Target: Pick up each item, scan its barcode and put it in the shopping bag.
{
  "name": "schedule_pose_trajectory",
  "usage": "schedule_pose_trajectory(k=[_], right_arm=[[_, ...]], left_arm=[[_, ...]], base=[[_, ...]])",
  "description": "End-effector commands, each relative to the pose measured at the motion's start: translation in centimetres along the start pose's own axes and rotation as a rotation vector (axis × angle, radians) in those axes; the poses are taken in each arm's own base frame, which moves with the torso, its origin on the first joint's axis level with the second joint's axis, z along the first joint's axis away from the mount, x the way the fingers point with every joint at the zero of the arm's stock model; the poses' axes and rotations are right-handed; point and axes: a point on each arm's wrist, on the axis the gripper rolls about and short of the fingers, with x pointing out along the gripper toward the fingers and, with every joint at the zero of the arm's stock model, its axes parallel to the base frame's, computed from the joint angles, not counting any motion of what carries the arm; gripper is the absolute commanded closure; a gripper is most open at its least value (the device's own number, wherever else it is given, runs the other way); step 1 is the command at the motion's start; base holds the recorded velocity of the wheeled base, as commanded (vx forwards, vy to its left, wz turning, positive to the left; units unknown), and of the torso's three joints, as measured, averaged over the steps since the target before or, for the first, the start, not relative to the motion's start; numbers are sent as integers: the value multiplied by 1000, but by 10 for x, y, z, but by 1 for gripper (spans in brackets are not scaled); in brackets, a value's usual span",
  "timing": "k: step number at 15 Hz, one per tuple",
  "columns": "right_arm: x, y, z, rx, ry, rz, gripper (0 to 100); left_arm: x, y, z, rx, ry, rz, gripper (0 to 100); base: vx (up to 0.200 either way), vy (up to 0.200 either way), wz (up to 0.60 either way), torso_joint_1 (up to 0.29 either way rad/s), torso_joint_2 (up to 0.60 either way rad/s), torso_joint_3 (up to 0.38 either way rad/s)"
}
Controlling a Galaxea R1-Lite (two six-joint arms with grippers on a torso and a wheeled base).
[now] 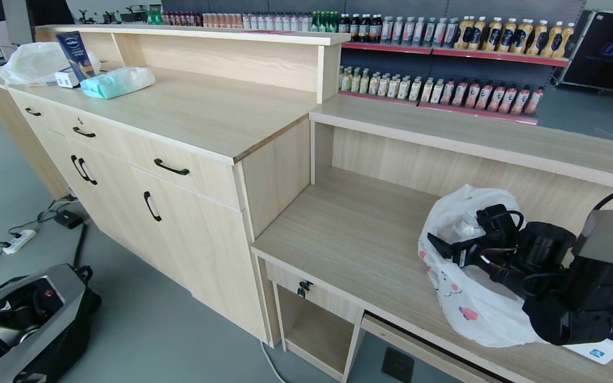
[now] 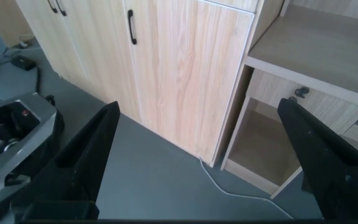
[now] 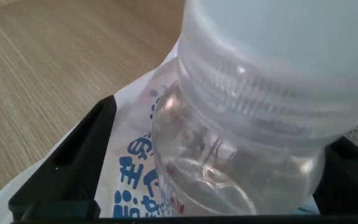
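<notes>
Head view: right gripper [image 1: 453, 227] sits in the mouth of the shopping bag [image 1: 471, 314], which lies on the lower desk [image 1: 349, 239]. Fingers are spread. Unscanned goods, blue box [image 1: 75, 53] and pale-green pack [image 1: 117, 82], lie on the upper counter [image 1: 205, 111], well apart from this arm and toward the robot's left. Left wrist view: left gripper [image 2: 197, 106] is held high, facing the cabinet front [image 2: 185, 68], fingers [image 2: 86, 155] fully apart w/ nothing btwn them. Right wrist view: clear bottle [image 3: 241, 130] sits btwn the fingers [image 3: 73, 168], cap toward the camera, long axis running approx. across the fingers and down into the bag. Bag film shows in a gap btwn one finger and the bottle, so grip reads as released, not clamped. Judgement: bottle is already in the bag; the left arm is nearer the next items.
</notes>
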Motion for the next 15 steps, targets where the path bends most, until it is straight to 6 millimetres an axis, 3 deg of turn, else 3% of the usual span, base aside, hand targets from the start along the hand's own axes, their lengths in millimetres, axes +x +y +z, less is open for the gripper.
schedule_pose_trajectory(k=[1, 4, 11, 15], right_arm=[[-23, 0, 33, -12, -31, -4, 0], [-43, -7, 55, -16, -40, -32, 0], [-64, -34, 66, -122, -18, -133, 0], [-96, -40, 116, -193, -177, -199, 0]], left_arm=[[0, 0, 0, -1, 0, 0, 0], [0, 0, 0, -1, 0, 0, 0], [0, 0, 0, -1, 0, 0, 0], [0, 0, 0, -1, 0, 0, 0]], base=[[0, 0, 0, 0, 0, 0], [0, 0, 0, 0, 0, 0], [0, 0, 0, 0, 0, 0], [0, 0, 0, 0, 0, 0]])
